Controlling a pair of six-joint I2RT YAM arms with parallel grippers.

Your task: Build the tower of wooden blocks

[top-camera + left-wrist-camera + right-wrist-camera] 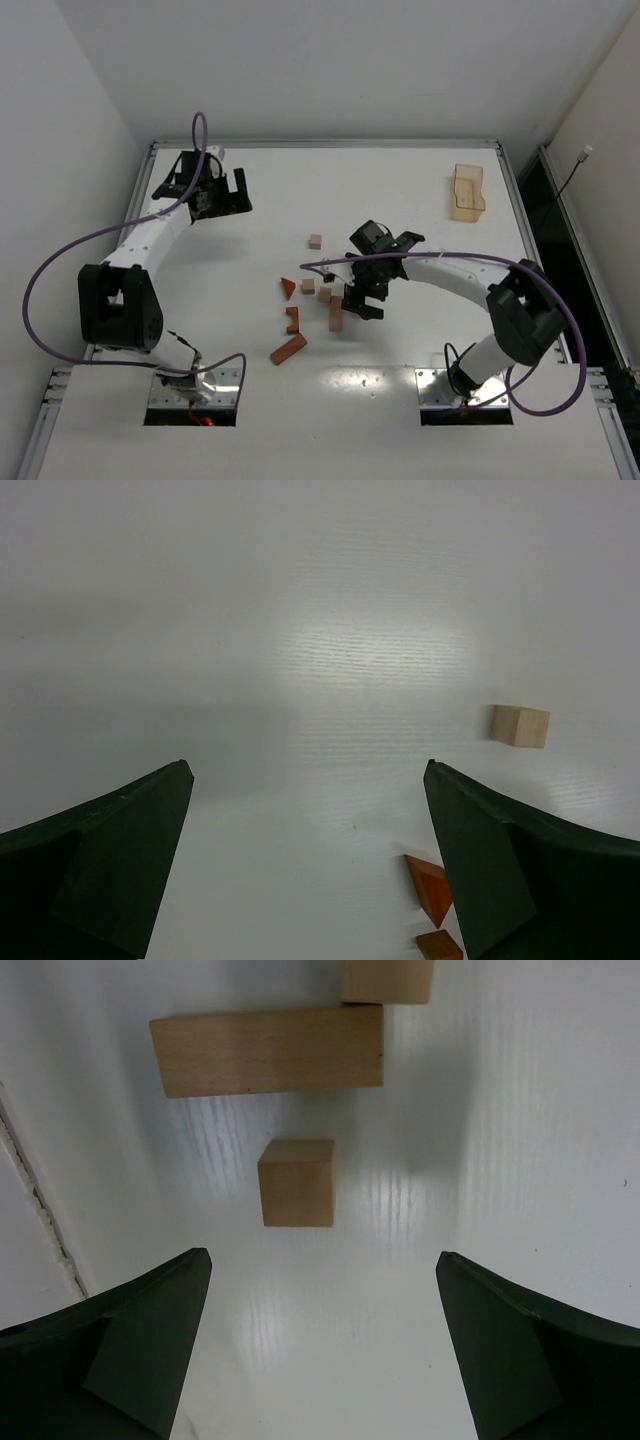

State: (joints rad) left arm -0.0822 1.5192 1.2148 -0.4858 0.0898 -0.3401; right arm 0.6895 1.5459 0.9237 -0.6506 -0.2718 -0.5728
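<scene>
Wood lies loose on the white table (400,180), and we judge that the wood block tower is not started: nothing stands on anything, as far as we can see. The wood blocks (310,300) are scattered near the middle of the table. A reddish triangle (288,288), a reddish notched piece (293,320) and a reddish bar (288,349) lie on the left side of the group. One tan cube (315,241) lies apart on the far side.

The right gripper (362,305) hovers over the tan pieces with its fingers spread wide and nothing between them. In its wrist view a small tan block (297,1181) lies just ahead of the fingers, and behind it a tan bar (270,1050) that seems to touch another tan piece (388,980). The left gripper (228,197) is also spread wide and holds nothing. It waits near the far left edge, well apart from the blocks.

So all the stacking is left to do. We think there is good room: bare table surrounds the group on every side but the near one, where the table edge is close, and the wooden tray (466,192) rests near the far right corner, out of the way.
</scene>
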